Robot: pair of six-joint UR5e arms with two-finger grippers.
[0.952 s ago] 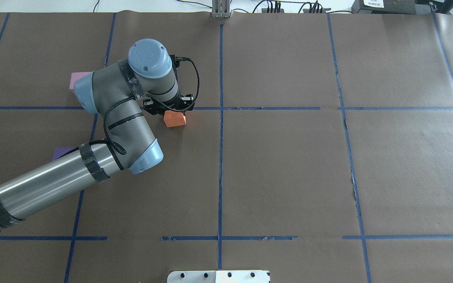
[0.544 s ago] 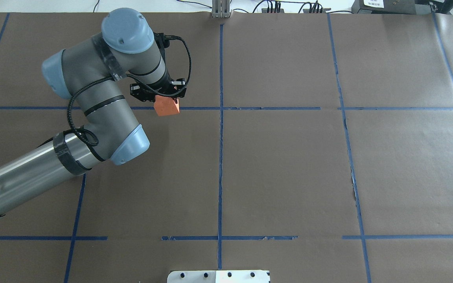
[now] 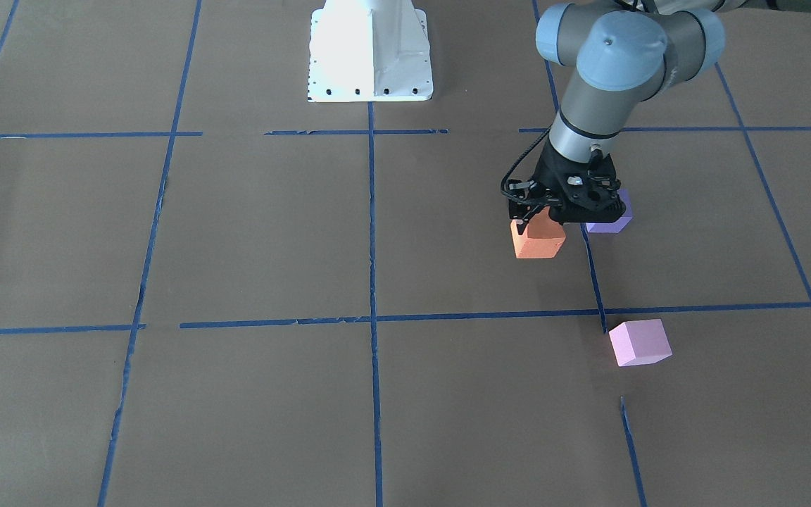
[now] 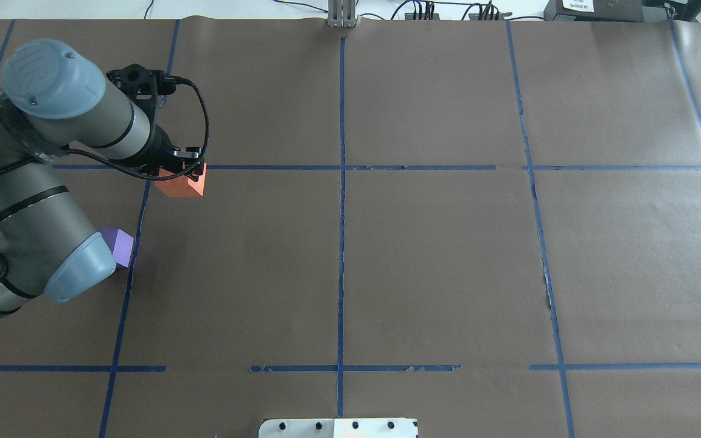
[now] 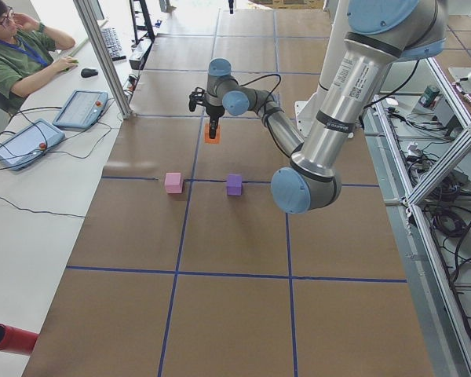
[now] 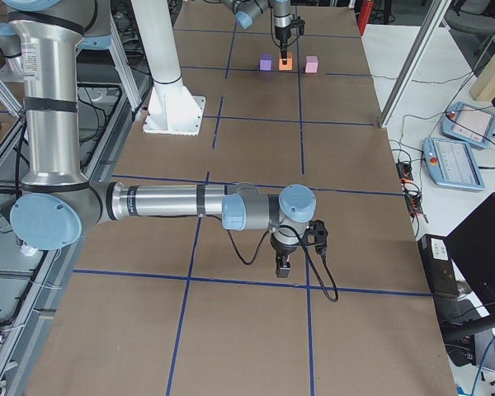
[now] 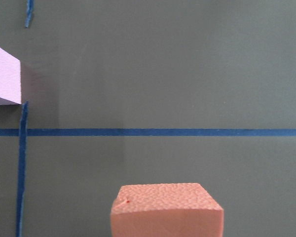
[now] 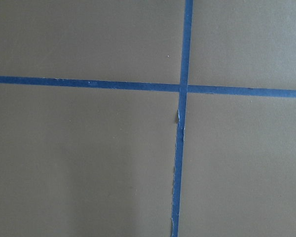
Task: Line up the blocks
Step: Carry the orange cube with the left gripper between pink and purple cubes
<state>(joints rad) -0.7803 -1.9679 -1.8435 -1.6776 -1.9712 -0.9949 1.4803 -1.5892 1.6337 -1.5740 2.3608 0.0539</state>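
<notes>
My left gripper (image 4: 181, 173) is shut on the orange block (image 4: 181, 184), holding it in the air over the brown paper. In the front-facing view the gripper (image 3: 545, 220) and orange block (image 3: 536, 241) are just beside the violet-purple block (image 3: 610, 217), and the light pink block (image 3: 639, 343) lies nearer that camera. The purple block (image 4: 122, 246) peeks out from behind my left arm in the overhead view, where the pink block is hidden. The left wrist view shows the orange block (image 7: 166, 210) and the pink block (image 7: 4, 74). My right gripper (image 6: 285, 266) shows only in the exterior right view, so I cannot tell its state.
Blue tape lines (image 4: 341, 182) divide the brown paper into squares. The white robot base plate (image 3: 370, 49) stands at the robot's edge of the table. An operator (image 5: 16, 55) sits at a side desk with tablets beyond the table's far edge.
My left arm has swung to the left with the orange block in its grip, lifting it and carrying it from near the centre line. The purple block has come into view again.
</notes>
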